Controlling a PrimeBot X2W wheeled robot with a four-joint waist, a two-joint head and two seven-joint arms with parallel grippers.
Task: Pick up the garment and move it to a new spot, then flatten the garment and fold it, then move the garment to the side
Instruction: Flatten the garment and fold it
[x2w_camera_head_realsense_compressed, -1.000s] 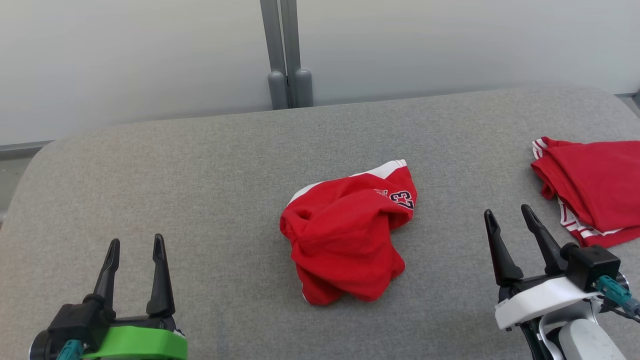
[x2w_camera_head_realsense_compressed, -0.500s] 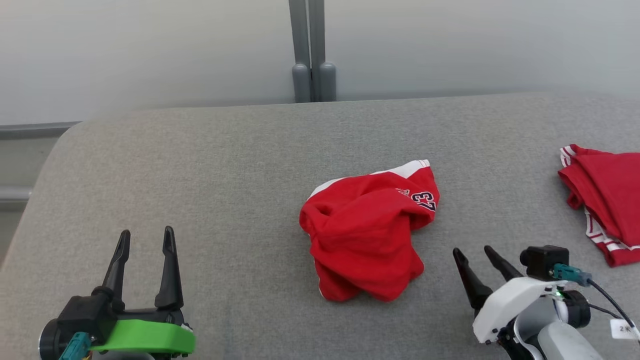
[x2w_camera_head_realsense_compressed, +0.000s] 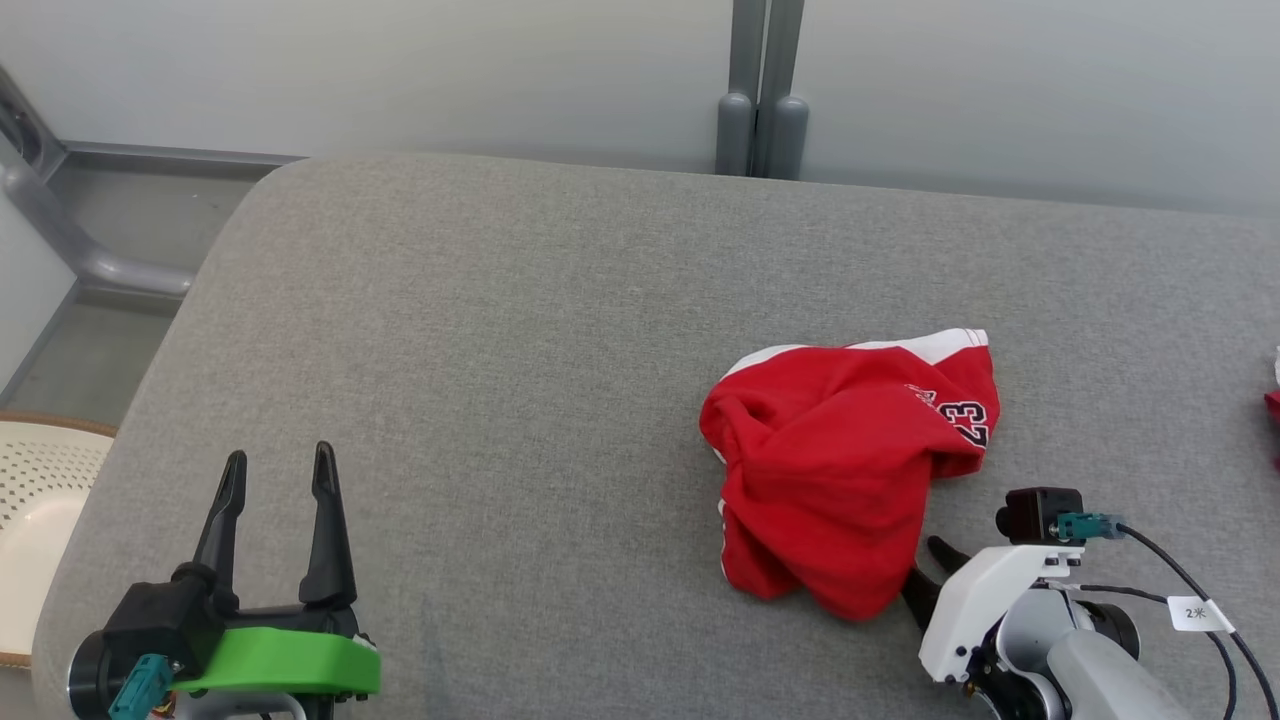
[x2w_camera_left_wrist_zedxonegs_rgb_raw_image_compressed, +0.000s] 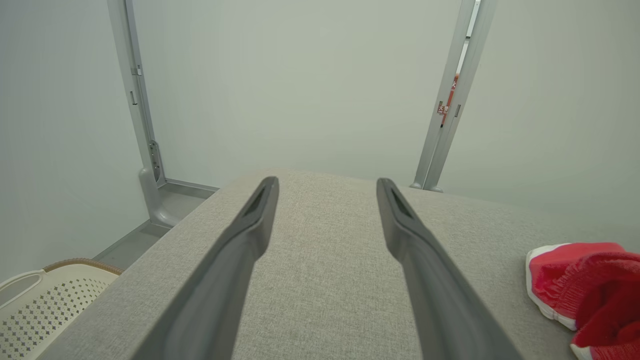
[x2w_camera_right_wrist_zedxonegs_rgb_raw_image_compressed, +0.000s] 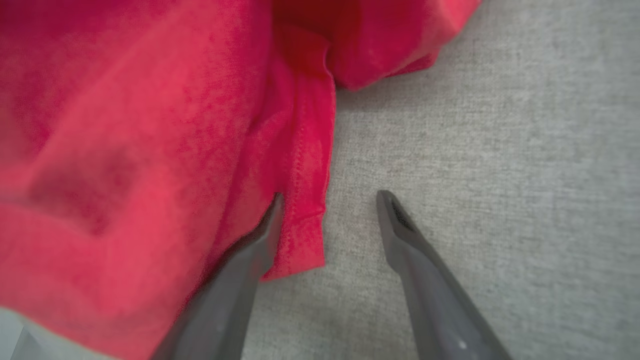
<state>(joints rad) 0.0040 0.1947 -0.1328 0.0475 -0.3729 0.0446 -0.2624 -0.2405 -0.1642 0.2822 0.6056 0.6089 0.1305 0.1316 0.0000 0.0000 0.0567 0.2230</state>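
Inspector: Right gripper (x2w_camera_head_realsense_compressed: 925, 575) has dropped from clear of the red garment (x2w_camera_head_realsense_compressed: 840, 470) to its near edge; fingers wide, hem between them, not clamped.
Clerk: Garment? Left gripper (x2w_camera_head_realsense_compressed: 275, 470)?
Inspector: Crumpled on grey pad (x2w_camera_head_realsense_compressed: 500, 350), right of centre. Left fingers wide, empty.

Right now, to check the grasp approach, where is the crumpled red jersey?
In the head view the red jersey lies right of centre on the grey padded table, its near hem at the open right gripper.
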